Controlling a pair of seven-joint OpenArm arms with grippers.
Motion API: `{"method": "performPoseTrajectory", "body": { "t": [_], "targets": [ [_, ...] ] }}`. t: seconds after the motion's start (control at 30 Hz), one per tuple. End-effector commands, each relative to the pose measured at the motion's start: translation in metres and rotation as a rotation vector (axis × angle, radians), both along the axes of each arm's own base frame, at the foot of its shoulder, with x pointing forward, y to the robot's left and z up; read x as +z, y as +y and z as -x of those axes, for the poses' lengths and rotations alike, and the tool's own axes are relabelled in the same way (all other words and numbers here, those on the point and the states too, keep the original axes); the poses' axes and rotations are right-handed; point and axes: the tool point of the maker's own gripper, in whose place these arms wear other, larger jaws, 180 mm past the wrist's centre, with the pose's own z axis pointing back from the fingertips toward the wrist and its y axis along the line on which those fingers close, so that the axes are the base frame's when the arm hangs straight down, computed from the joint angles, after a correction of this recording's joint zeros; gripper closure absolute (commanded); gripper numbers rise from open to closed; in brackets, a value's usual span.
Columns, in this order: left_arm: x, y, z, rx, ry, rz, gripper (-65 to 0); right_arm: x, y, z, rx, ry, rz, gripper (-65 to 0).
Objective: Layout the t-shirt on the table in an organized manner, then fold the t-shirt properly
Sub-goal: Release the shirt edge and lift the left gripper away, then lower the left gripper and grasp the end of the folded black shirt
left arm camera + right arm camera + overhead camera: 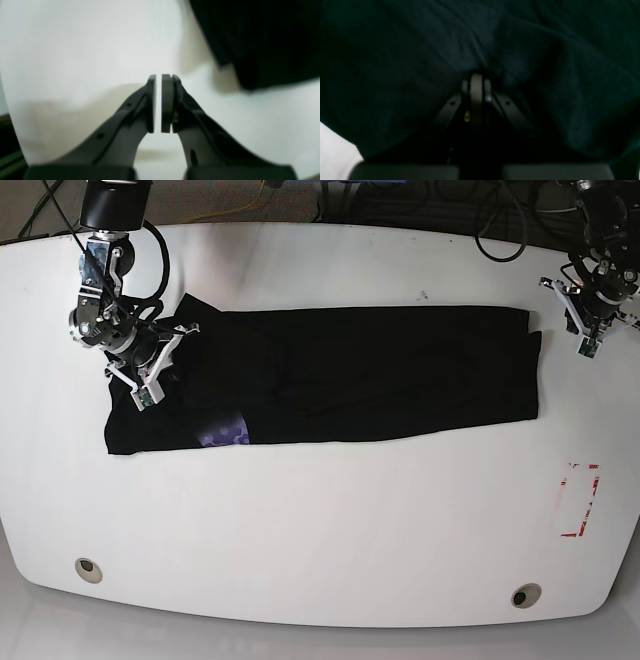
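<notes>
The t-shirt (pixel 340 375) is already folded into a long band on the table (pixel 320 520); crosswise folds are judged outstanding. Cloth is pinched by the right gripper (pixel 150 375) (left gripper (pixel 158 102) closed on nothing).

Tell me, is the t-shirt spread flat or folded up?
Folded: the t-shirt lies as a long narrow band across the table, no sleeves sticking out.
</notes>
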Motion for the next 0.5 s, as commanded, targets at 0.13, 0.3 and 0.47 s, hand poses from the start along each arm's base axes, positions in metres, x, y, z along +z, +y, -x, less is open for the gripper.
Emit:
{"method": "performPoseTrajectory", "body": {
  "t": [0.13,0.3,0.47],
  "targets": [
    [0.02,0.004,-0.014,-0.014,-0.061,-0.026,-3.1,-0.014,0.0,0.017,0.031,0.084,0.037,0.0],
    [0.035,-0.004,-0.027,-0.041,-0.112,-0.04,-8.4,-0.014,0.0,0.017,0.031,0.084,0.037,0.0],
    [0.046,-0.013,-0.047,-0.027,-0.178,-0.014,-28.2,-0.014,0.0,0.017,0.031,0.084,0.037,0.0]
  ]
}}
